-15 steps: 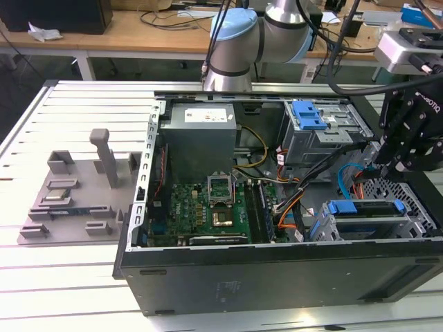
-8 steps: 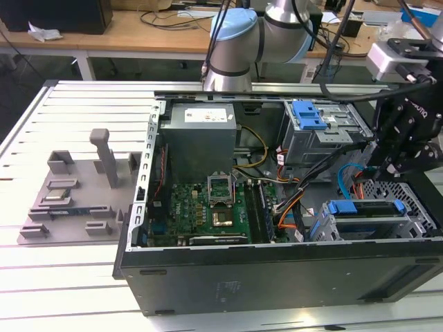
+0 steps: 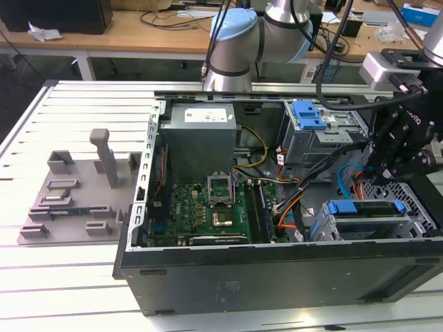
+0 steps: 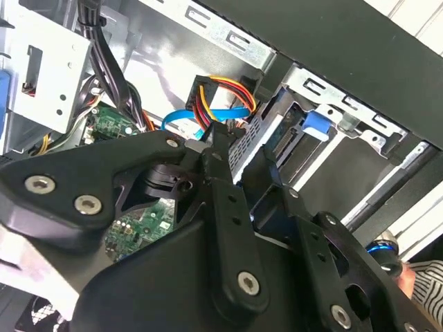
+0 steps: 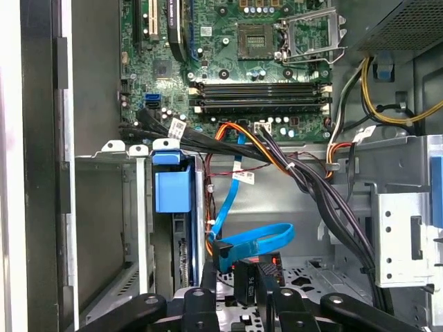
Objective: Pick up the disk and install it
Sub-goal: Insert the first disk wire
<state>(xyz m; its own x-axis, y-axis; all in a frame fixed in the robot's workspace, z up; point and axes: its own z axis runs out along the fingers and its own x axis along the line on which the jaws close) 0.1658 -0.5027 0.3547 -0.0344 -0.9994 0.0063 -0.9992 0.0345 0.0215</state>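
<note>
Hovering empty, fingers half open, the claw (image 3: 385, 171) hangs beside the disk (image 3: 365, 208) seated in its bay.

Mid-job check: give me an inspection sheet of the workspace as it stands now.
Surface: slatted white table carrying an open computer case.
Job's things: disk with blue rail sits in the drive cage at the exterior view's right.
Clutter: grey fixture tray beside the case.
Grippers: gripper beside the cage, holding nothing seen.
Cables: blue data cable, black and orange bundles near the cage.
Surroundings: wooden bench behind.
</note>
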